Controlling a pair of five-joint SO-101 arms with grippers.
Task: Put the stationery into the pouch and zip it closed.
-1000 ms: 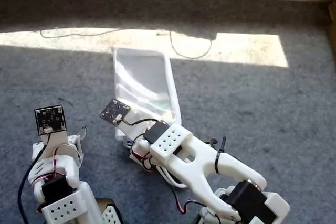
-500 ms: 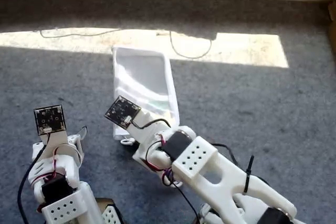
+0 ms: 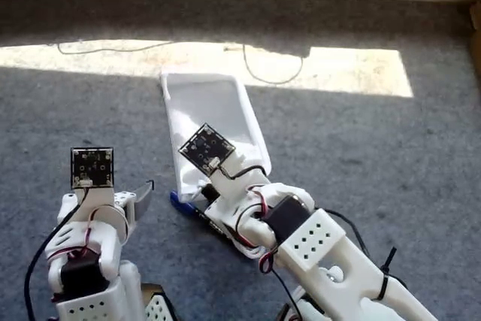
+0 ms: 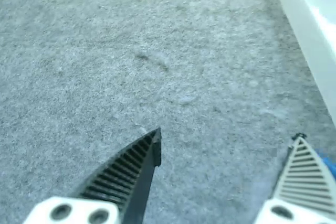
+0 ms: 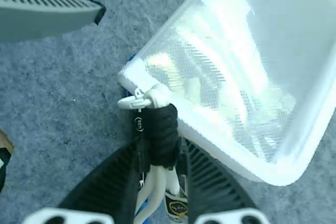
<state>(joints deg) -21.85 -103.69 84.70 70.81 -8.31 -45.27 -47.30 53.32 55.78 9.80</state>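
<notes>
The right gripper point(image 5: 160, 146) is sitting at the pouch's near corner, its fingers point(image 5: 118, 174) closing tight on the pouch's cord strap point(image 5: 160, 124). This is a white, looped cord with a black sleeve, and its white end is attached to the pouch point(image 5: 252, 51) at that corner. The pouch has its near end lifted off the grey desk point(image 4: 105, 51), with pale shapes showing through its mesh face. I cannot tell whether its zip is open.

The left gripper point(image 4: 226, 142) is hanging over bare desk just beside the pouch's long edge, its fingers spread wide and holding nothing.

The pouch looks light, soft and floppy, so it is likely sliding or buckling under any push. Pinning a corner or the hem beside the zip should be steadying it. The strap looks light, soft and flexible, and the sleeve is giving the surest hold.
</notes>
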